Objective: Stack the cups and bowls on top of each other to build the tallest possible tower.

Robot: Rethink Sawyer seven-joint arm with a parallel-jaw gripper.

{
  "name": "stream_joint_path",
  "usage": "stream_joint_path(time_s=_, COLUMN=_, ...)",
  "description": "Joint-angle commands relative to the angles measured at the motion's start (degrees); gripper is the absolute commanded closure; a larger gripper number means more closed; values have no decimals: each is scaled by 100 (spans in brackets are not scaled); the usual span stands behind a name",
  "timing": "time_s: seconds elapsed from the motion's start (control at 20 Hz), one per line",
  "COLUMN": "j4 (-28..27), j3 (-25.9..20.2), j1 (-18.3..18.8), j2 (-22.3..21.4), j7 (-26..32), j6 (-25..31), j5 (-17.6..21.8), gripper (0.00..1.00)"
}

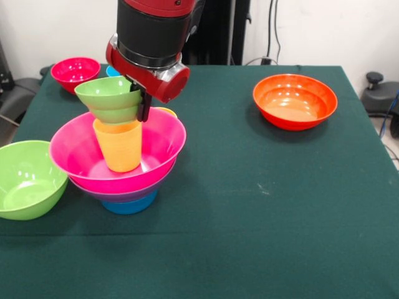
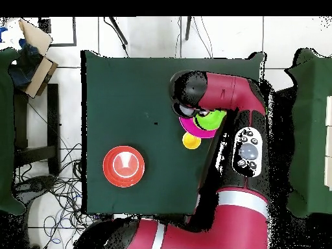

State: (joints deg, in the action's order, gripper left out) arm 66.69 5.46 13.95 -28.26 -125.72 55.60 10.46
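**Q:** What has your gripper got?

**A:** My gripper (image 1: pixel 142 103) is closed on the rim of the small green bowl (image 1: pixel 111 98); a dark finger (image 1: pixel 144 106) shows pressed against the bowl's side nearest my wrist. The bowl sits upright, mouth up, on top of the orange-yellow cup (image 1: pixel 120 145), directly beneath my hold.

**Q:** And the cup?

**A:** It stands upright inside the big pink bowl (image 1: pixel 163 144), just below my gripper. The pink bowl nests in a purple bowl (image 1: pixel 115 195), of which only a thin rim shows, and under that is a mid blue bowl (image 1: pixel 129 204) resting on the green table (image 1: pixel 262 230). Together they make the tower (image 1: pixel 118 152), with my gripper at its top. A sliver of yellow (image 1: pixel 167 111) shows just behind the pink rim, past my wrist; I cannot tell what it is.

**Q:** What lies further out?

**A:** In the front view, the big lime green bowl (image 1: pixel 26 179) sits upright beside the tower's base, almost touching the pink rim. Beyond my gripper, toward my pedestal, stands the small red bowl (image 1: pixel 75 71), with a bit of sky blue (image 1: pixel 112 71) next to it. The orange bowl (image 1: pixel 295 101) is well apart, across the table on the other side of my arm.

**Q:** And from overhead?

**A:** My arm (image 2: pixel 224 97) covers most of the tower; only slivers of pink, green and yellow peek out. The orange bowl (image 2: pixel 124 166) lies in the open.
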Motion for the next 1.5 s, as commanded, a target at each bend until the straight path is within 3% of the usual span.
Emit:
stream_joint_path(time_s=0.05, j4=67, j3=-528, j1=117, j2=357, j7=1148, j6=60, j5=515, gripper=100)
stream_joint_path(time_s=0.4, j4=43, j3=-549, j1=190, j2=409, j7=1276, j6=174, j5=528, gripper=100)
stream_joint_path(time_s=1.05, j4=217, j3=-725, j1=368, j2=470, j7=1456, j6=-183, j5=620, gripper=100)
stream_joint_path(time_s=1.5, j4=424, j3=-952, j1=458, j2=467, j7=1374, j6=-252, j5=463, gripper=100)
